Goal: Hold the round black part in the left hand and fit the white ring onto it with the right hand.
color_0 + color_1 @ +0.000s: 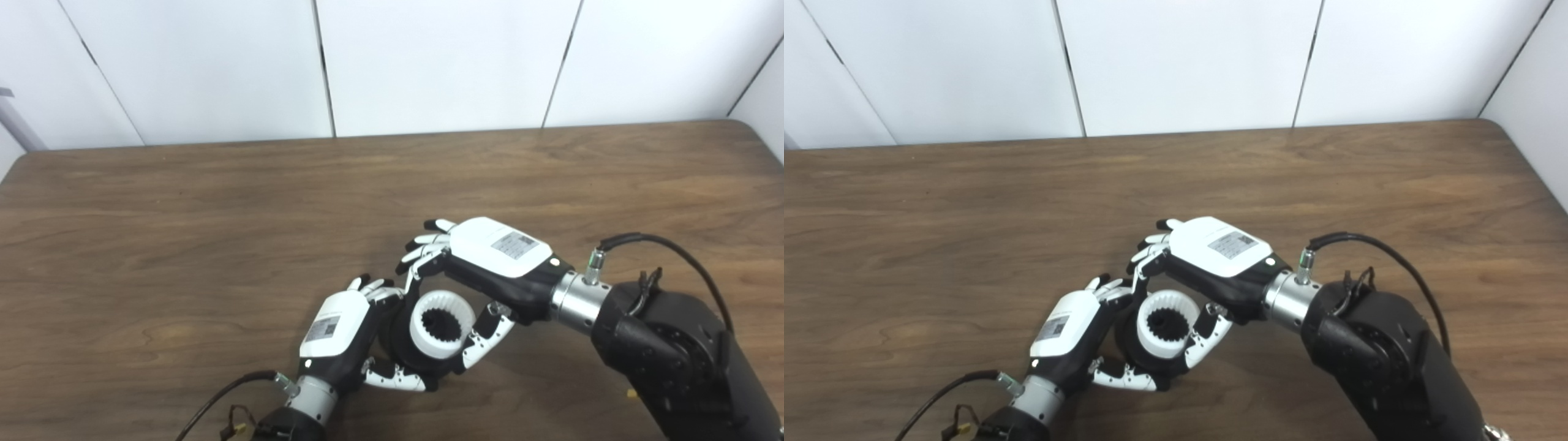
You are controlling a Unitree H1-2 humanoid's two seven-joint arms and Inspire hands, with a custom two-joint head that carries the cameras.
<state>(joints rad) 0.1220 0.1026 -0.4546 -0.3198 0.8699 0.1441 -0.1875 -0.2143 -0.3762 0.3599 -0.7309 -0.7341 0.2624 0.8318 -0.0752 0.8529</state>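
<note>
So, quick rundown going left to right:

Left hand: the left hand (pixel 340 334) comes up from the bottom edge and is curled around the round black plastic part (pixel 407 346), fingers (pixel 373 288) over the far side and the thumb (pixel 395 380) tucked under the near side. Looks like a cradle grip meant to keep the part steady with its open face pointing up at the camera.

Black part: mostly hidden by the ring and the fingers, only a dark rim shows around and below the ring. It sits low over the dark wooden table (pixel 184 233); can't tell if it rests on it.

White ring: the white toothed plastic ring (pixel 441 324) sits on top of the black part, its inner teeth meeting a dark toothed hub in the middle. Whether it's fully seated I can't tell.

Right hand: the right hand (pixel 490 263) reaches in from the right and pinches the ring, fingertips (pixel 416 254) on the far edge, thumb (pixel 487 337) on the near right edge. My guess is it's gripping from both sides so it can press or wiggle the teeth into mesh.

Progress: pretty far along I'd say, the seating step.
</note>
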